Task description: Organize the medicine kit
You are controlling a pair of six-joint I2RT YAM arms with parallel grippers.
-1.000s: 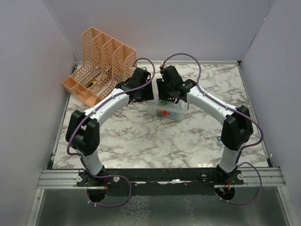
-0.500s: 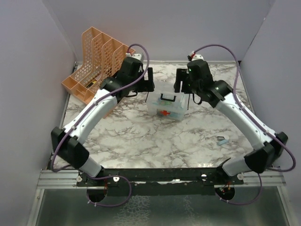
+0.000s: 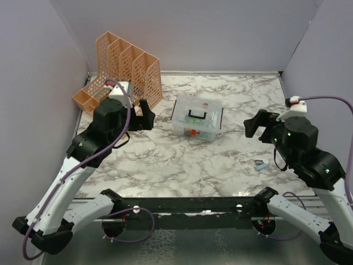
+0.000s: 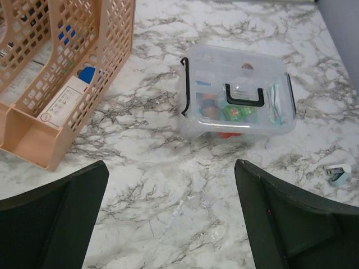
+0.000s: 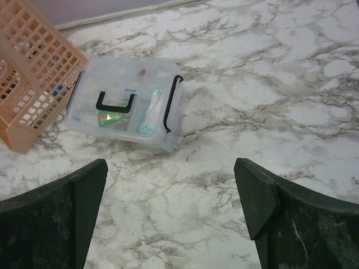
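The medicine kit is a small clear box with a black handle, and it stands on the marble table at centre back. Its see-through lid is down and black clips sit on both short sides. Through the lid of the medicine kit a green packet and other small items show. My left gripper hovers to the kit's left, open and empty. My right gripper hangs to the kit's right, also open and empty. In the wrist views the left gripper and the right gripper frame bare marble, with the medicine kit well ahead.
An orange mesh file rack holding boxes stands at the back left, close to the kit. A small blue-grey item lies on the table at the right, under my right arm. Grey walls close in both sides and the back.
Both arms have pulled back and outward from the kit, where the grippers were together at its lid a second ago. Both grippers have opened wide.
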